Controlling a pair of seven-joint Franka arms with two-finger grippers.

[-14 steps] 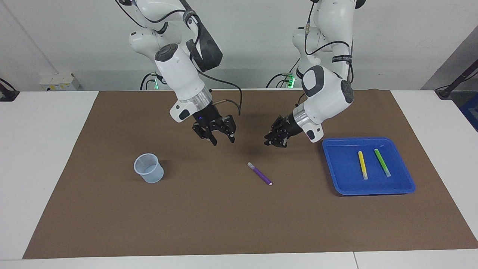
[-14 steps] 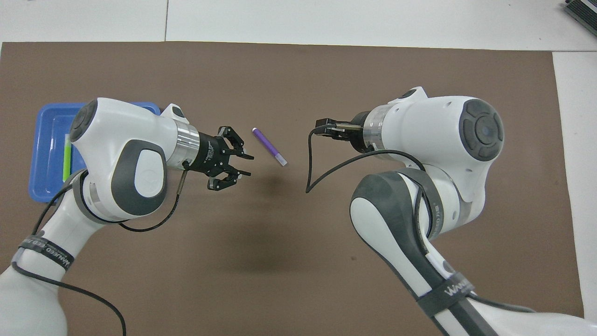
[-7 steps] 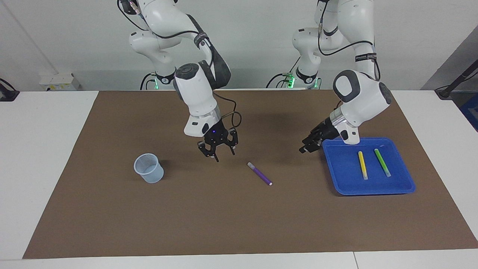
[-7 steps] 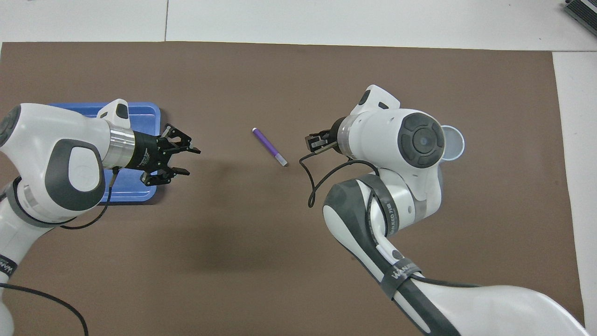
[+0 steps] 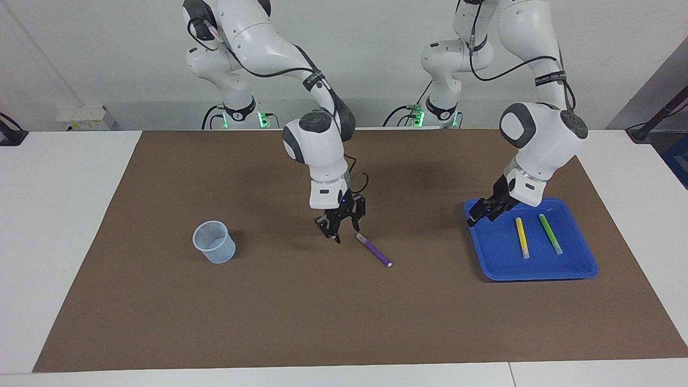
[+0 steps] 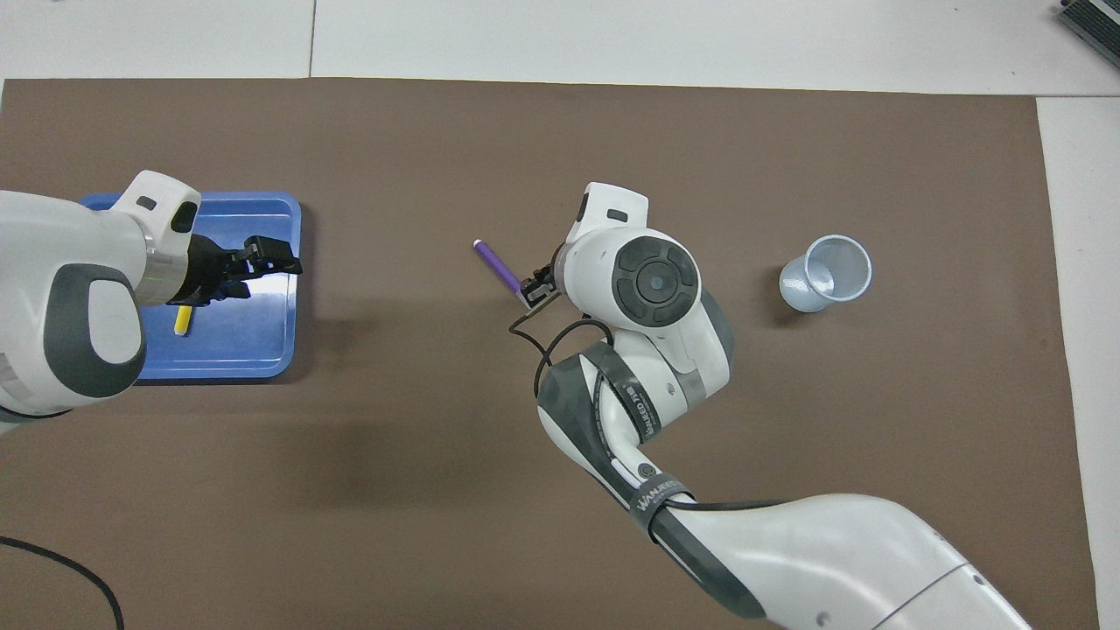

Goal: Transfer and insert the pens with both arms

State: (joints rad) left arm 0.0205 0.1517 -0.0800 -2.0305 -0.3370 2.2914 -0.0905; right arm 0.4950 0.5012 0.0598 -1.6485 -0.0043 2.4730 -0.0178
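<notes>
The purple pen (image 5: 373, 251) (image 6: 495, 261) lies flat on the brown mat, mid-table. My right gripper (image 5: 334, 232) (image 6: 534, 290) hangs open, pointing down, low over the mat. It is just beside the end of the purple pen nearer the robots and is not touching it. The yellow pen (image 5: 522, 237) (image 6: 182, 320) and the green pen (image 5: 550, 234) lie side by side in the blue tray (image 5: 537, 269) (image 6: 254, 341). My left gripper (image 5: 476, 216) (image 6: 278, 262) is open and empty over the tray's corner nearest the purple pen. In the overhead view the left arm hides the green pen.
A pale translucent cup (image 5: 214, 242) (image 6: 825, 273) stands upright on the mat toward the right arm's end. The brown mat (image 5: 344, 322) covers most of the white table.
My right gripper has swung down and over to the purple pen's end. My left gripper has drawn away from mid-table to over the tray, and its fingers have spread. The pens have not moved.
</notes>
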